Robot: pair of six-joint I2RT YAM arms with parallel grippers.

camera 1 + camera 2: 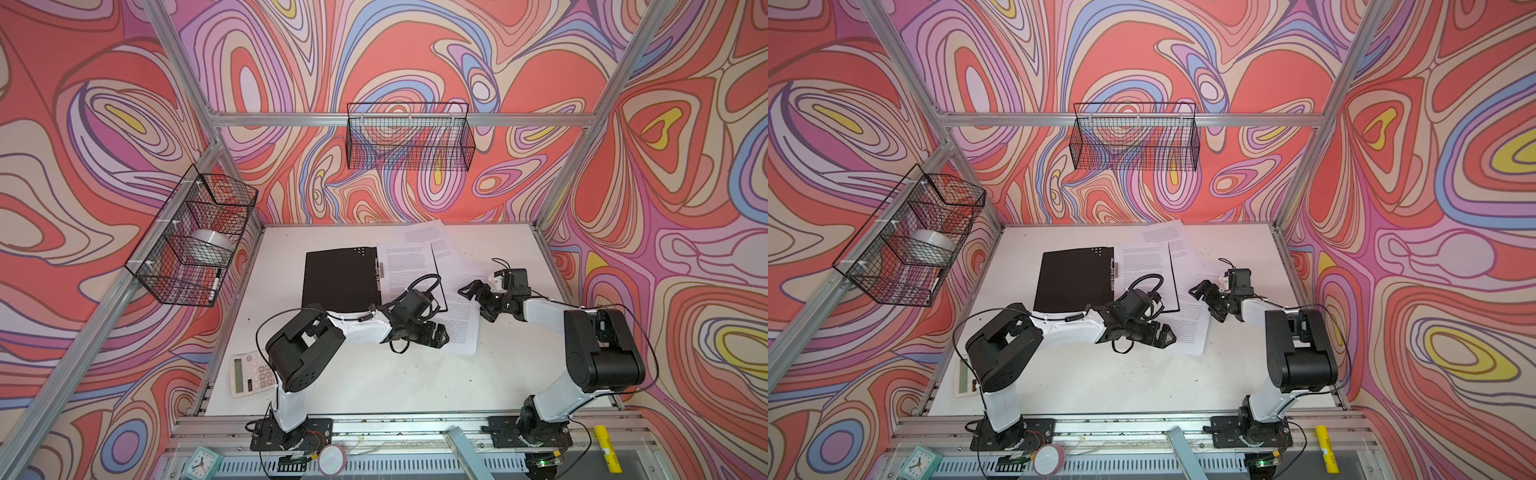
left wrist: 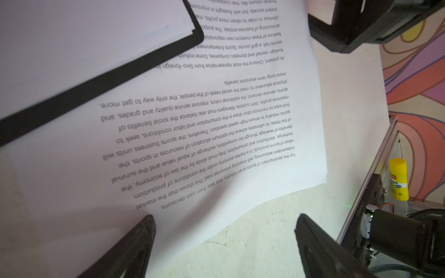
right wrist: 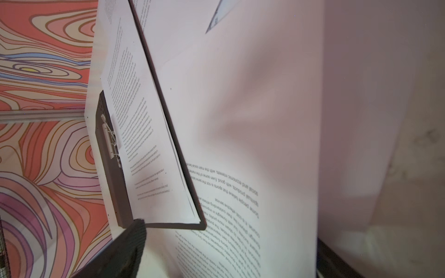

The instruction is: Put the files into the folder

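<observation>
In both top views, a pale pink calculator (image 1: 245,374) is seen at the lower left of the white surface (image 1: 374,386). Near the middle, the folder (image 1: 340,278) is laid open and flat, black side up. Some of the files (image 1: 409,270) are stacked on its right half, beside the metal clip (image 1: 377,268). More loose sheets (image 1: 461,324) are spread out to the right, partly under the folder's edge. The left gripper (image 1: 444,334) is held wide open and empty over the lowest sheet. Further right, the right gripper (image 1: 473,300) is also spread open, with nothing in it.
</observation>
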